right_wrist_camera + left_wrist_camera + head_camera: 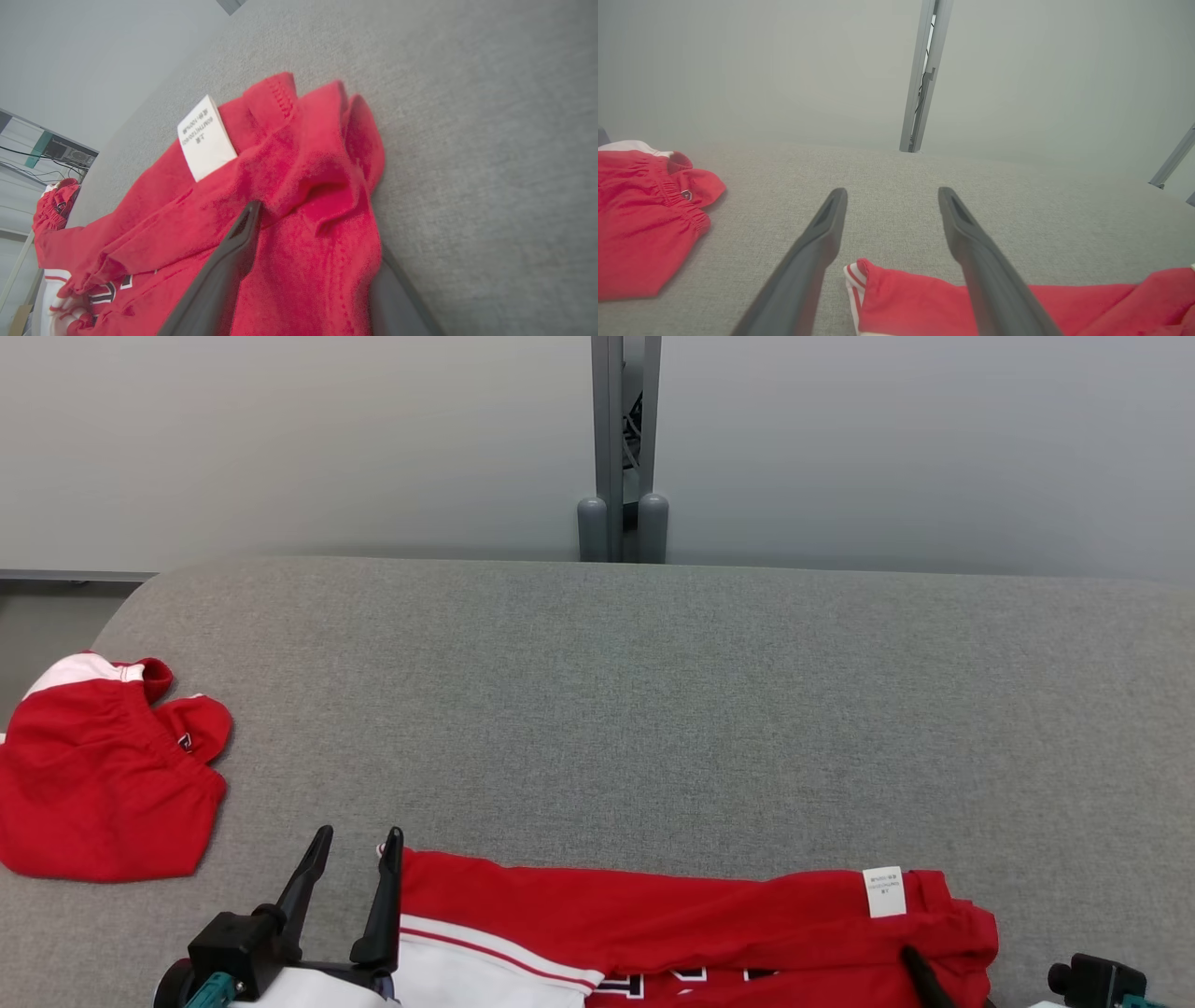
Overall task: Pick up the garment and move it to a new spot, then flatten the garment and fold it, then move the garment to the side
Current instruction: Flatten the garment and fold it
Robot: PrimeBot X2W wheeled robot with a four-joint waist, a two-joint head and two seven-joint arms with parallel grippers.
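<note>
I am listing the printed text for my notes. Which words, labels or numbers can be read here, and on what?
None reads clearly.
white care label on the red jersey: print too blurred.
black-and-white lettering on the jersey front: cut off, folded, unreadable.
small badge on the red shorts: too small.

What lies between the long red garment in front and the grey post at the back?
In the head view, only bare grey surface separates garment from post.

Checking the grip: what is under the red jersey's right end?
One finger of the right hand lies under the red jersey, its tip covered by cloth; the other lies on top. Anything else is hidden.
</note>
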